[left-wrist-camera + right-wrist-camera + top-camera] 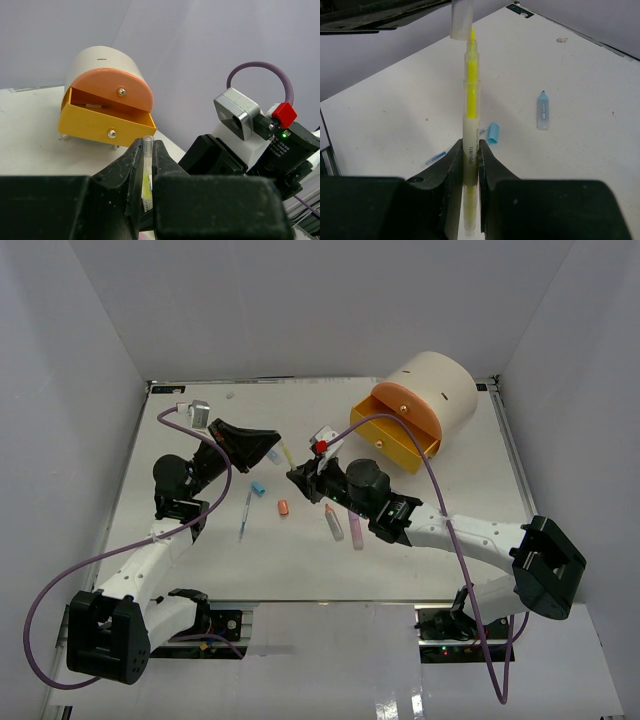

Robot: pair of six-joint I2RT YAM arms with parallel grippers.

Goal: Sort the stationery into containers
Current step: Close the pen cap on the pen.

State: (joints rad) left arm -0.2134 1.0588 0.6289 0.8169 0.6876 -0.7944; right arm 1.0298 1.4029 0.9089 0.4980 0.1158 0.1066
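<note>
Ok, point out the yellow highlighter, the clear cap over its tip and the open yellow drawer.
yellow highlighter (471,100), right wrist view, on its yellow barrel.
clear cap (461,19), right wrist view, on its side wall.
yellow drawer (85,127), left wrist view, on its front panel.

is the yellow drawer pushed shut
No, the yellow drawer stands pulled out below the orange drawer, with its inside showing.

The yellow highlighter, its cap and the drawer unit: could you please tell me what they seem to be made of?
The yellow highlighter looks like translucent glossy plastic: its ink core shows through. The cap seems frosted clear plastic. The drawer unit is smooth and matte, painted wood or plastic, I cannot tell which; its knobs gleam, likely metal.
</note>
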